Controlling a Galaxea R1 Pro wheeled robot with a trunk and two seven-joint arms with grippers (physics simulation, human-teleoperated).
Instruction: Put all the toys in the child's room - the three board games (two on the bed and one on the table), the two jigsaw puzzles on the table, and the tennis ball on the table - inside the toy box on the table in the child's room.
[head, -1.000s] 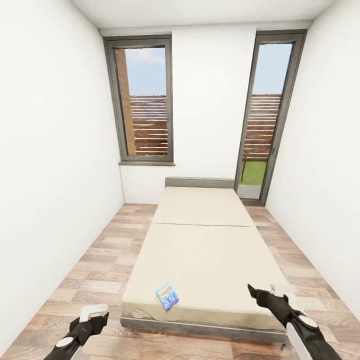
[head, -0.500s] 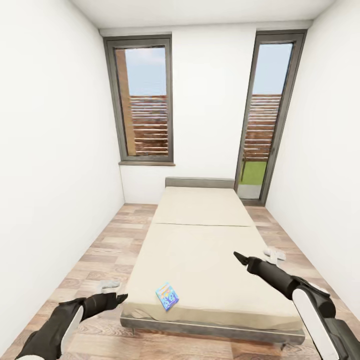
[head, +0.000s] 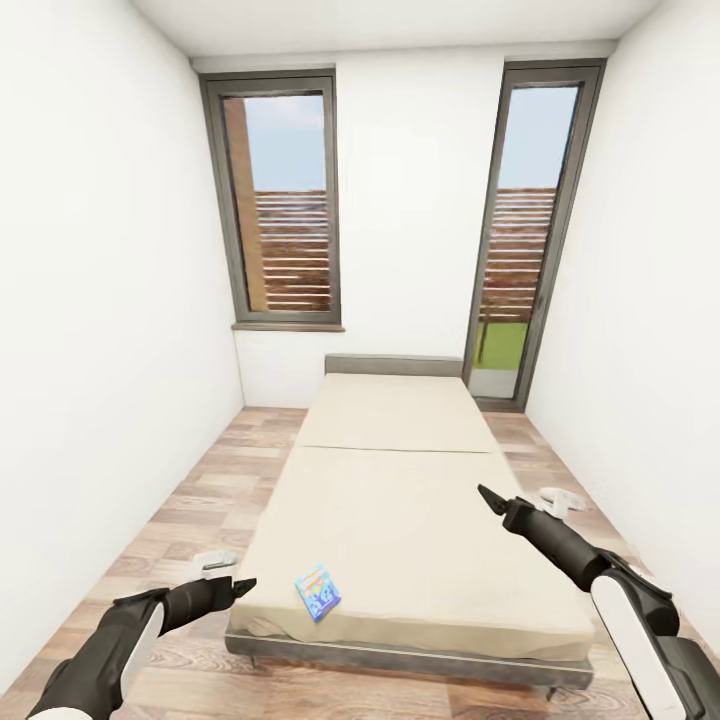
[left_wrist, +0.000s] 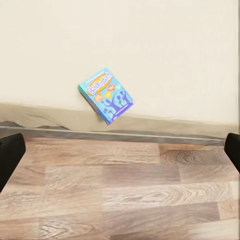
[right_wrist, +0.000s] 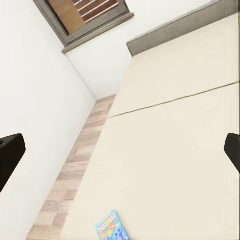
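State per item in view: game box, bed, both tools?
board game: lying flat on the bed cover near the foot edge, not held
bed: cover flat, bare apart from the one box
left tool: open, empty, over the floor short of the bed's foot corner
right tool: open, empty, raised over the bed's right side

Board game (head: 318, 592) lies on bed (head: 400, 500), seemingly near its foot.

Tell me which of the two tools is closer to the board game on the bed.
The left tool: it hovers at the bed's near corner beside the small blue board game, while the right tool sits farther up the bed.
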